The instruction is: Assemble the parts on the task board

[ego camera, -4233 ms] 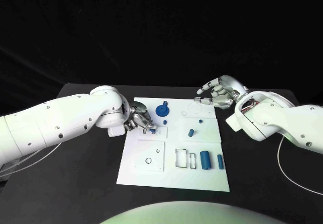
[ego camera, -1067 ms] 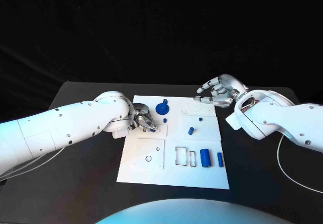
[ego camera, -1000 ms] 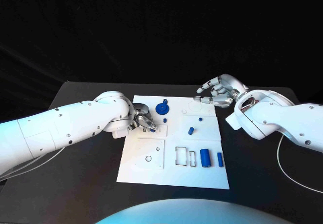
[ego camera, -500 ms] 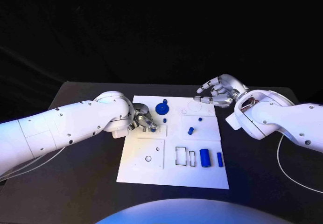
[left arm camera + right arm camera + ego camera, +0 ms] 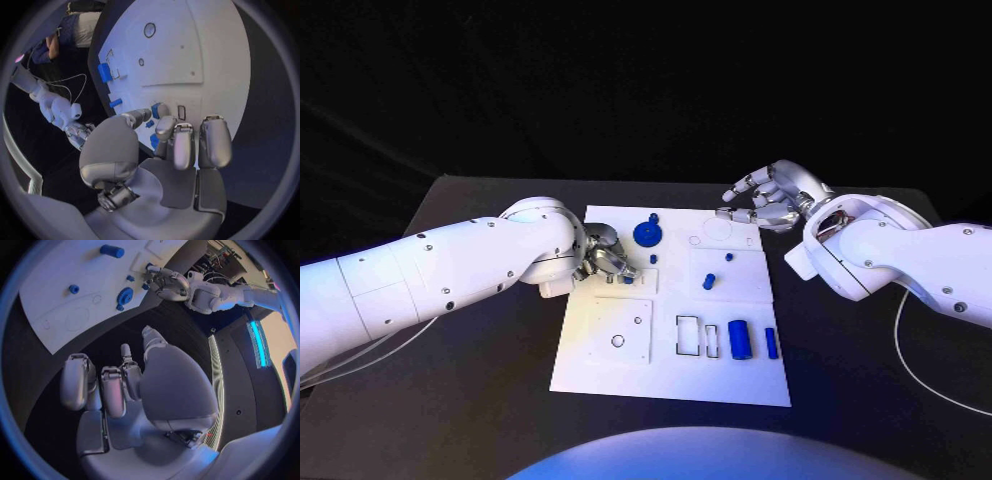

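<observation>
Now: left hand on a blue part at the board's edge

Clearly, the left hand [image 5: 606, 259] bends over the left side of the board [image 5: 672, 372], fingers curled together around a small blue part [image 5: 154, 142]; the wrist view shows blue between thumb and fingers [image 5: 181, 145], so it seems pinched, pressed near a small rectangular slot. The left arm lies low across the table [image 5: 430, 400]. The right hand [image 5: 764, 203] hovers off the board's far right corner, fingers loosely curled, apart, holding nothing. The board is flat, white, matte, with outlined recesses. On it stand a blue disc [image 5: 648, 235] with a peg, a small peg [image 5: 710, 281] mid-board, and two blue cylinders [image 5: 740, 339] lying side by side near the right edge.
</observation>
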